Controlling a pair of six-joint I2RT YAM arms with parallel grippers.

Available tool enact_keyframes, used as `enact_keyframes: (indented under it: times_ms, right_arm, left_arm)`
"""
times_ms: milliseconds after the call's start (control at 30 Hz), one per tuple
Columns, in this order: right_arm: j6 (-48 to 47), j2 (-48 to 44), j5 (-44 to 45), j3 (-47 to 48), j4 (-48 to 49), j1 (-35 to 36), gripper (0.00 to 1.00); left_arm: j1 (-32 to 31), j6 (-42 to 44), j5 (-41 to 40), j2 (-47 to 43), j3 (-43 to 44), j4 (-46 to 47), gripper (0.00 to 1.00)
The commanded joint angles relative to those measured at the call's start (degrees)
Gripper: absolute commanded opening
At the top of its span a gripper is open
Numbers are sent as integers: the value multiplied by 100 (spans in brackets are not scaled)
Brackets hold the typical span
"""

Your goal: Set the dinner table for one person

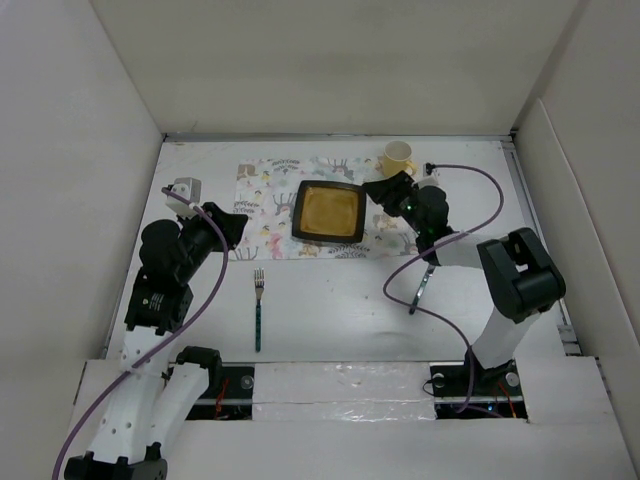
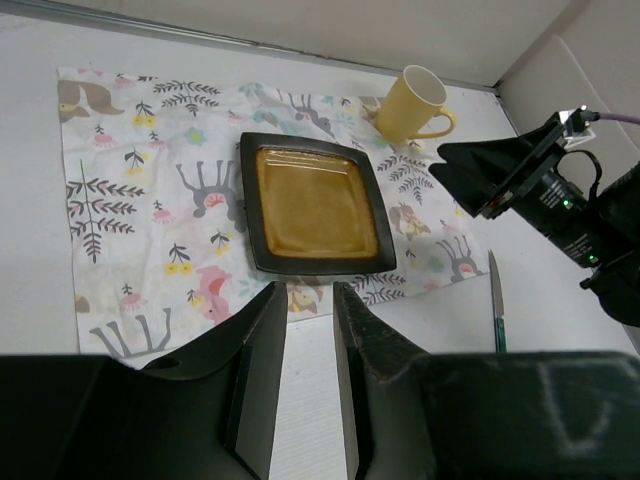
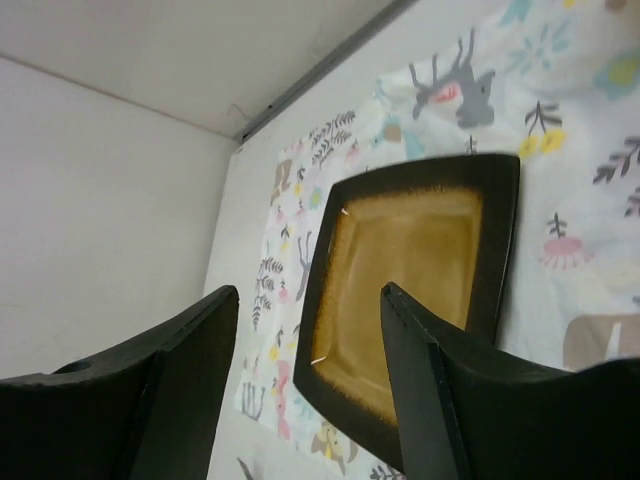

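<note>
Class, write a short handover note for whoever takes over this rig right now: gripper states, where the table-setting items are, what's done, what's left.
Left gripper: slightly open, empty, by the placemat's near-left edge.
Right gripper: wide open, empty, above the plate's right side.
Done: plate centred on the placemat on the dinner table; yellow mug at the placemat's far right corner.
Left: fork and knife lie on bare table nearer the arms, the knife partly under the right arm; probably both go beside the plate.

You're looking at a robot lab cell.
White panels [image 1: 70, 150] box in your table [image 1: 330, 310]; left arm [image 1: 170, 270] and right arm [image 1: 510, 290] sit bolted at its edge, cables [image 1: 470, 169] trailing.
</note>
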Motion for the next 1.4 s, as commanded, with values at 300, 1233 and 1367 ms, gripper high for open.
enact_keyframes:
  times_ms: [300,1233,1367]
  right_arm:
    - [-1408,-170,-409,100,-1062,-348,23]
    - [-3072,-2519,734,-305,-8604,-761,51]
    - [-2958,-2237,742,-340,-8578,-542,48]
  left_arm:
    - [27,-29,38,-78,-25,277,22]
    - [-447,191,293,-1211,177,146,28]
    - [-447,200,258,-1220,177,119,29]
